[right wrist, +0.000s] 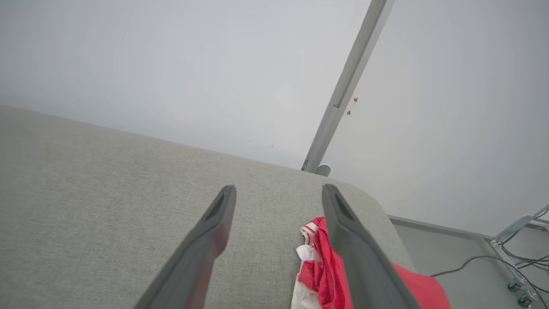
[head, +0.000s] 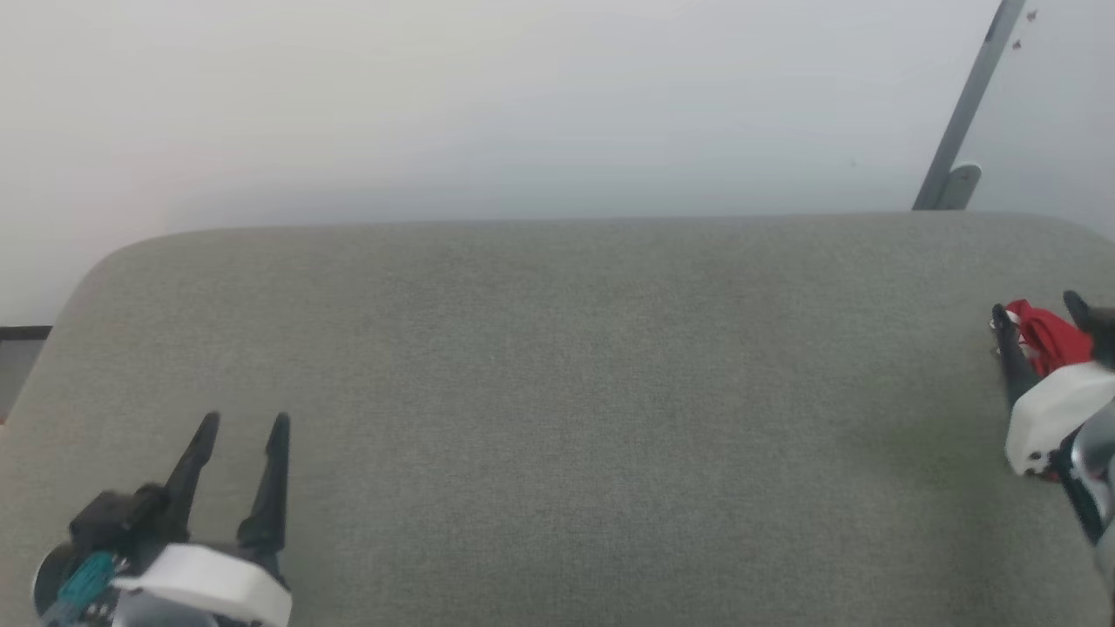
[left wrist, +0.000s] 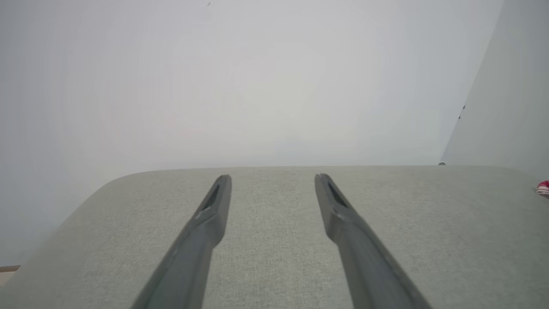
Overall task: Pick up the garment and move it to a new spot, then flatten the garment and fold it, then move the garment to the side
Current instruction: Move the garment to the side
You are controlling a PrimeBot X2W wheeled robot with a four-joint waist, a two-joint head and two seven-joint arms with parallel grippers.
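Red jersey cloth, soft, light and limp: the garment [head: 1050, 335] lies bunched at the far right edge of the grey woven surface [head: 557, 392], close to its rounded back corner. It will probably sag and trail when lifted, and the weave under it may drag at it, so a pinch on a thick fold or the striped white-and-red trim [right wrist: 309, 229] looks a safer hold than a single thin layer.

Right jaws stand wide open over the heap, one finger crossing it in the right wrist view, with nothing gripped. Whether that finger touches the cloth I cannot tell. Left jaws are also wide open and empty, over the near left part of the surface, well apart from the garment.

Much of the garment is cut off by the frame edge or covered by the right arm. Its lettering, collar and sleeves cannot be made out, nor how much hangs over the surface's edge. The left wrist view catches only a red sliver [left wrist: 543, 188].
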